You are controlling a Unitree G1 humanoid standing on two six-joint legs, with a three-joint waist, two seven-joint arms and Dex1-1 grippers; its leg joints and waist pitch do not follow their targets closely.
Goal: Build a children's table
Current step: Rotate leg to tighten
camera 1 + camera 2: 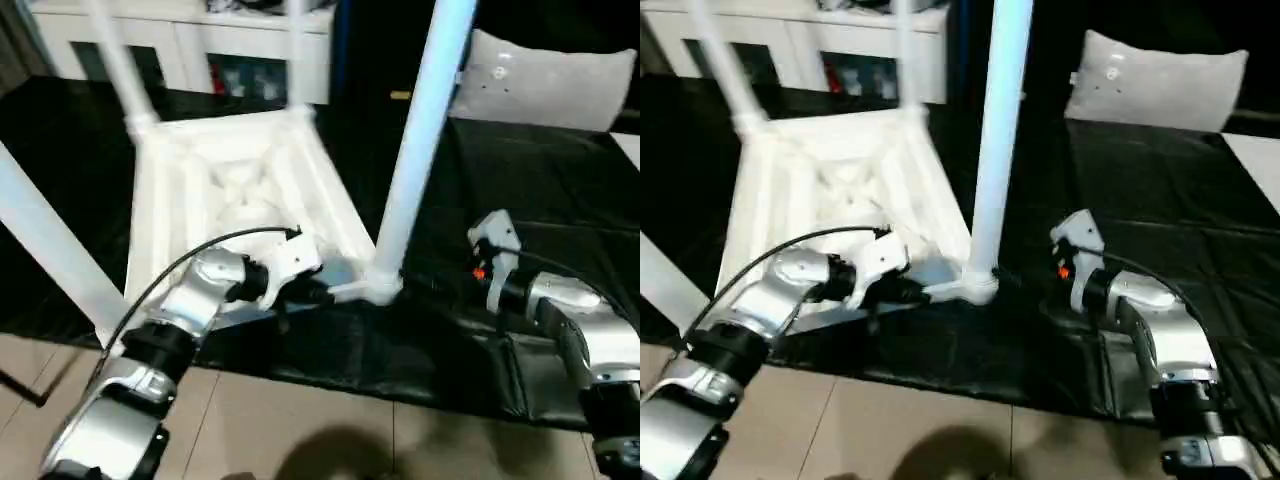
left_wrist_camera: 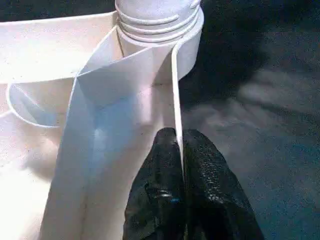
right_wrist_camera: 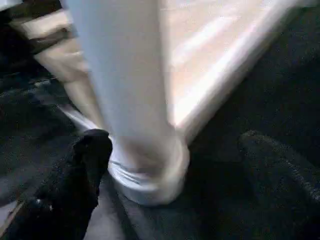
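The children's table lies upside down on a black mat, its white ribbed tabletop (image 1: 240,190) facing up. Tapered white legs stand in its corner sockets: two at the back (image 1: 120,60) (image 1: 297,50), one at the front left (image 1: 50,250) and one at the front right (image 1: 420,130). My left gripper (image 2: 179,145) is shut on the tabletop's thin rim wall (image 2: 175,90), close to the front right socket (image 2: 157,25). My right gripper (image 3: 180,150) is open, its fingers (image 3: 92,150) spread wide to either side of the front right leg's base (image 3: 150,175) without gripping it.
A white cabinet (image 1: 200,50) with glass doors stands behind the table. A grey cushion (image 1: 550,80) lies at the back right. The black mat (image 1: 540,180) reaches to the right, and tiled floor (image 1: 300,420) runs along the front.
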